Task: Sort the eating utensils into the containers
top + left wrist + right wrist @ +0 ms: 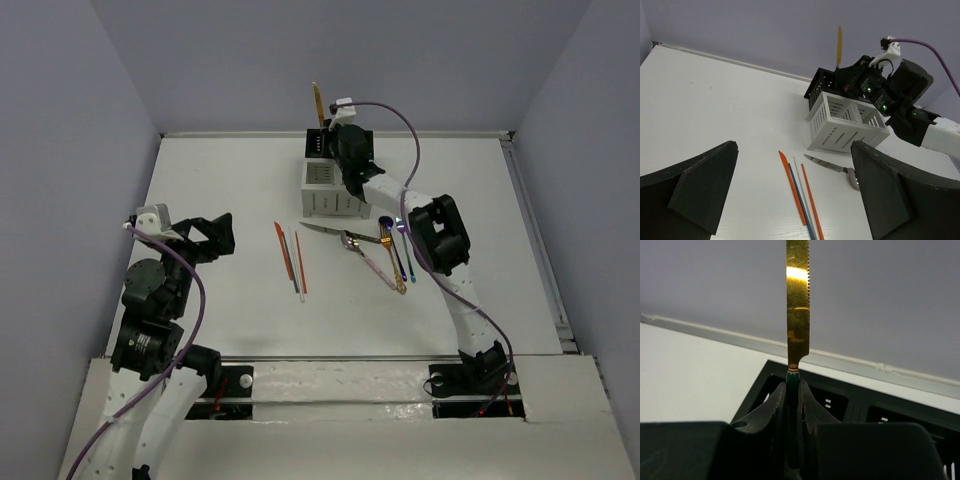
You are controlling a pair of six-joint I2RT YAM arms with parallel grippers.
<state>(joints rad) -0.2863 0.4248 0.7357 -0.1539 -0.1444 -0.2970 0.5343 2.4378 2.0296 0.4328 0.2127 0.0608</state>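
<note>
1. Left claw (213,238), lower left of the top view: the jaws stand wide apart and hold nothing.

2. Chopsticks (291,258), centre of the top view: they lie flat on the table (220,180) in a narrow fan. Their long axis runs near-to-far with a slight slant. The left wrist view shows four: two orange-red, one pale and one thin dark one. They lie just right of the left claw, so treat the left arm as the nearer one.

3. Cutlery heap (378,250), right of the chopsticks, beside the right arm's forearm: silver, gold and purple-blue pieces overlap. At least five show, but the exact count cannot be read.

4. Caddies (333,195), upper centre: there are two, a white slatted one in front and a dark one behind.

5. Knife (797,315): one is upright over the dark rear caddy. Its gold blade points up and its dark handle points down into a compartment. Its long axis is vertical.

6. Right claw (792,392): the jaws are nearly closed, one on each side of the handle, touching it or all but touching. You cannot tell whether they are gripping it.

Judgement: the knife runs straight up through the claw, so open fully and withdraw without brushing the blade.
</note>
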